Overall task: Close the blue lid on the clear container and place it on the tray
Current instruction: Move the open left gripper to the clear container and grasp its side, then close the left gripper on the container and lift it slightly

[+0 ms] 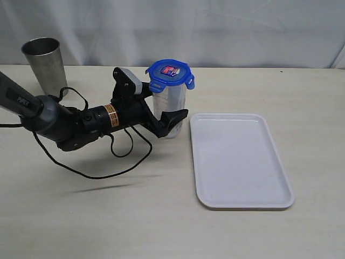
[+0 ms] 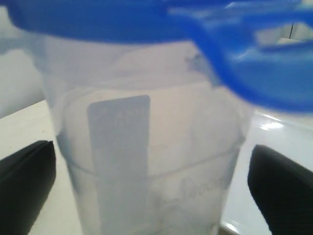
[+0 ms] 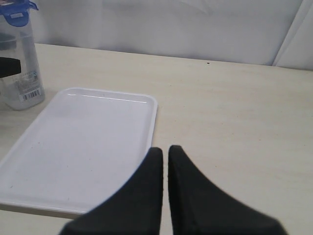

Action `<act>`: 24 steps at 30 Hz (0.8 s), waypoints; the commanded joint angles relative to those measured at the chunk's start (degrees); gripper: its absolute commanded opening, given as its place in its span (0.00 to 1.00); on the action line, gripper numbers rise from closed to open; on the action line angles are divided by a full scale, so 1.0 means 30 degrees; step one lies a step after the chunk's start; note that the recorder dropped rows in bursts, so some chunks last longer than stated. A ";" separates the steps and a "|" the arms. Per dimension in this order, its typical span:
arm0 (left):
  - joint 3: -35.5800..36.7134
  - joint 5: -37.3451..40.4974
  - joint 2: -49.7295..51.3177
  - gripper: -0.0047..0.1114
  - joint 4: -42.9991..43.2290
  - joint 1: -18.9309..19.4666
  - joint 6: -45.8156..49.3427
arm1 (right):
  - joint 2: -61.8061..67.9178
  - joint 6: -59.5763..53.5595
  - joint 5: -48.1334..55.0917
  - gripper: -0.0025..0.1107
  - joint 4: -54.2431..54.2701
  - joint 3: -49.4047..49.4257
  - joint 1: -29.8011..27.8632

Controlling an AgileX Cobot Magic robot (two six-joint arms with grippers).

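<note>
Subject: the container (image 1: 170, 102) stands upright on the table (image 1: 108, 216), just beside the tray (image 1: 192, 154) at its far corner on the left arm's side; it is off the tray, not touching the rim as far as can be seen. The lid (image 1: 170, 74) sits on top of the container; its flaps appear to splay outward, so I judge them not yet snapped down, though the wrist view is too blurred to confirm.

Left gripper (image 2: 154, 188): fingers released and spread wide, one either side of the container body, below the lid; neither pad is seen touching the wall. Right gripper (image 3: 165, 155): fingers clenched together on nothing, near the tray's long edge on the side away from the container.

A steel cup (image 1: 46, 62) stands well apart from the tray, beyond the container; no concern.

Step in hand, as judged: taking hold of the container body.

Recommendations:
- keep the pads under the flaps, so that the flaps remain free to press down;
- centre the body between the pads before closing, so it is not nudged over; it is tall and narrow and looks easy to tip;
- squeeze moderately; the clear wall looks thin and may flex or slip;
- once the lid is secured, lift clear of the tray's rim and set the base flat on the tray's floor, away from the rim.
</note>
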 commanded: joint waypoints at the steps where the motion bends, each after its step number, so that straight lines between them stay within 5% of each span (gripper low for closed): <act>1: -0.0090 0.0065 0.0034 0.95 -0.0250 -0.0041 -0.0092 | -0.0088 -0.0027 -0.0196 0.06 0.0038 0.0047 -0.0072; 24: -0.0624 0.0035 0.0771 0.95 -0.0770 -0.0041 0.0030 | -0.0088 -0.0027 -0.0196 0.06 0.0038 0.0047 -0.0072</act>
